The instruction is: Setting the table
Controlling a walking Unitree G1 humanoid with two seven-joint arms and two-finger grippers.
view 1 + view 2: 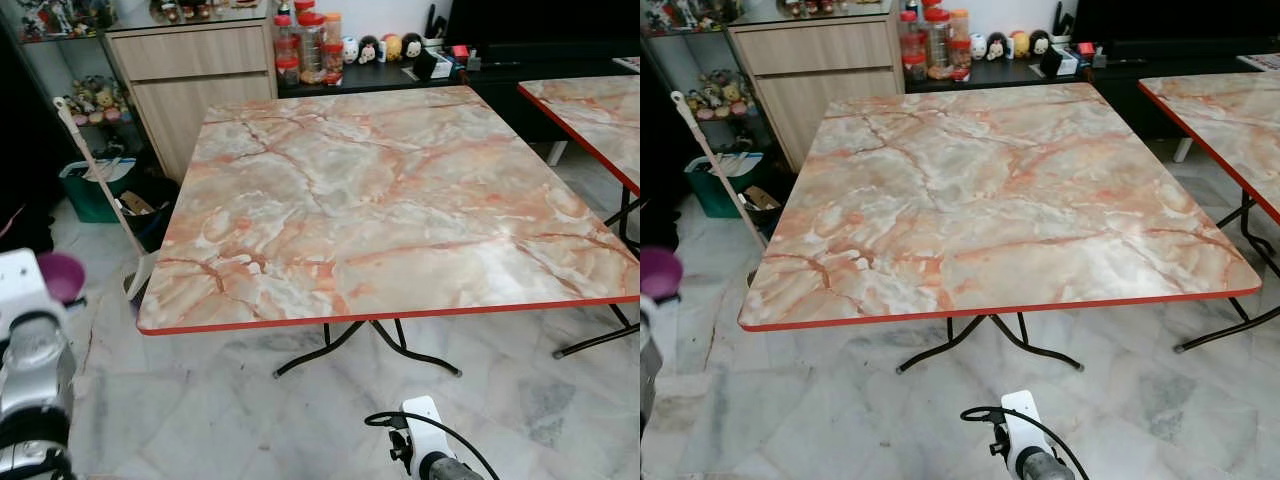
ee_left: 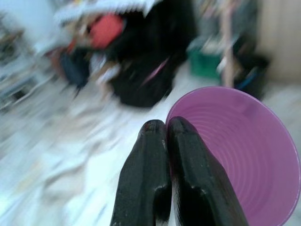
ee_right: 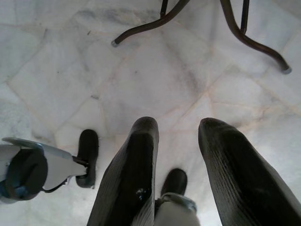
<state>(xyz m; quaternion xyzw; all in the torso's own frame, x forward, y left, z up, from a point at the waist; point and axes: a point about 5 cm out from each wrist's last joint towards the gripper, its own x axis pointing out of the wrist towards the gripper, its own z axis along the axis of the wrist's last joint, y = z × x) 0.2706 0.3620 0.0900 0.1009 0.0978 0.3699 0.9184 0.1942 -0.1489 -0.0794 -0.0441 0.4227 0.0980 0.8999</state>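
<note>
At the far left a glass shelf unit point(image 1: 85, 100) holds small toys, and below it a green bin point(image 1: 88, 190) sits on the floor beside a dark heap. A pale-handled broom point(image 1: 100, 190) leans between that clutter and the table's left edge. Nearer, at the left edge of the head view, the left arm point(image 1: 30, 370) is raised, silver and white, with a purple cup point(image 1: 62, 275) showing just beyond it, left of the table and off its top. In the left wrist view the left gripper point(image 2: 167, 129) has its two black fingers pressed together on the rim of that cup point(image 2: 244, 155), one finger inside the wall; the cup is round, smooth plastic with faint concentric rings inside, and the background is blurred.

Behind the table stands a light wooden cabinet point(image 1: 190, 80), and to its right a dark counter with red-lidded jars point(image 1: 305, 45) and a row of small figurines point(image 1: 385, 47).

The square table point(image 1: 390, 210) fills the middle: a glossy marble-patterned top in peach and grey with a red edge band, on curved dark metal legs point(image 1: 370, 350). The floor point(image 1: 250, 410) is pale veined marble tile.

Low and near, the right arm point(image 1: 430, 455) hangs in front of the table; its right gripper point(image 3: 176, 125) points at the floor with its fingers apart, holding nothing. At the far right a second, matching table point(image 1: 590, 120) stands.
</note>
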